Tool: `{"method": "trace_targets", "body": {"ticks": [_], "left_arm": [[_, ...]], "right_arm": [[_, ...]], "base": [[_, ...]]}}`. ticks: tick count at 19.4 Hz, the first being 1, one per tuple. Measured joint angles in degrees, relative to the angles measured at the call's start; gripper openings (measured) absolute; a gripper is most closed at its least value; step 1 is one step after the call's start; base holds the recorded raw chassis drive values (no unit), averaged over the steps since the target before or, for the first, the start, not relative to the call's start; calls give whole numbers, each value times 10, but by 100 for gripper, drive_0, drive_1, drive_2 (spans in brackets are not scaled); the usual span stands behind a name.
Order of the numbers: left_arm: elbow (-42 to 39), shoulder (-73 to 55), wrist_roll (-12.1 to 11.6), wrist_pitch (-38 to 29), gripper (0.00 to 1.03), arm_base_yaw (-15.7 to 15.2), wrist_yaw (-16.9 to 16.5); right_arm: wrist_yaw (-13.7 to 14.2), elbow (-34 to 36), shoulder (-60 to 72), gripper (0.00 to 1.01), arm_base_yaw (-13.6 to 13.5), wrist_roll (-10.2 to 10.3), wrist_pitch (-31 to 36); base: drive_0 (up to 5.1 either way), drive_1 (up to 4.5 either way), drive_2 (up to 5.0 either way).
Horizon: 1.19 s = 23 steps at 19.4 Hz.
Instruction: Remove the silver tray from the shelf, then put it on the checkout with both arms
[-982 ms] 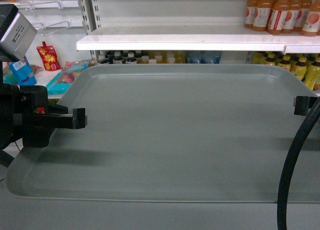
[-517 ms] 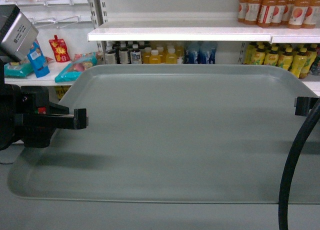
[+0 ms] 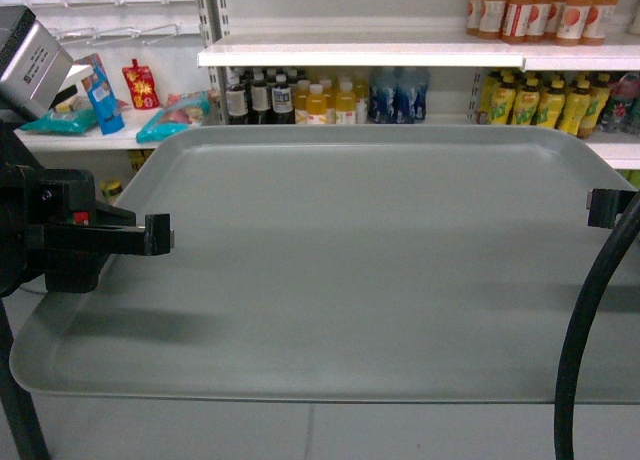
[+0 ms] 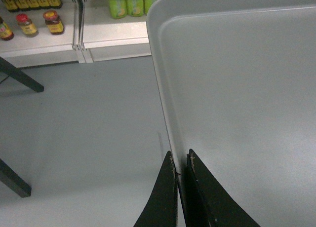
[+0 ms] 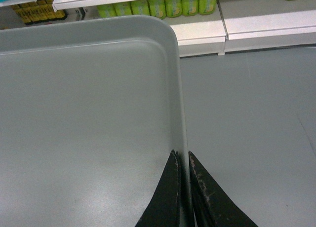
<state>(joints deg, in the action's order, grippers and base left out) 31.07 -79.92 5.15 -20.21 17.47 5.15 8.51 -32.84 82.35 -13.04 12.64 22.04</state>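
The silver tray (image 3: 370, 260) is held level in front of the store shelves (image 3: 380, 52), long axis running 9 to 3 o'clock. The left gripper (image 4: 180, 169) pinches its 9 o'clock rim; the right gripper (image 5: 182, 165) pinches the 3 o'clock rim, mostly cut off in the head view.

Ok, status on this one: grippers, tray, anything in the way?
Left gripper and right gripper both shut on the silver tray, one per side rim. Tray off the shelf, level, over bare floor. Checkout likely partly in view at the left. Nothing on the tray.
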Motion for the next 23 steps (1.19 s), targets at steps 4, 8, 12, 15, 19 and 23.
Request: {"method": "trace_targets", "body": {"ticks": [4,8,12,15,19,23], "left_arm": [[0,0,0,0,4,0,0],[0,0,0,0,4,0,0],[0,0,0,0,4,1,1],[0,-1,0,2,4,1,0],[0,-1,0,2,4,1,0],[0,0,0,5,4,1,0]], "right_arm": [[0,0,0,3,0,0,0],[0,0,0,3,0,0,1],[0,0,-1,3,0,0,2],[0,1,0,3,0,0,-1],[0,0,0,3,0,0,-2],[0,0,0,3,0,0,-5]], "base": [[-10,-405,385],[-7,-402,389],[3,-392,398],[19,-376,415],[12,-384,407],[4,-392,399]]}}
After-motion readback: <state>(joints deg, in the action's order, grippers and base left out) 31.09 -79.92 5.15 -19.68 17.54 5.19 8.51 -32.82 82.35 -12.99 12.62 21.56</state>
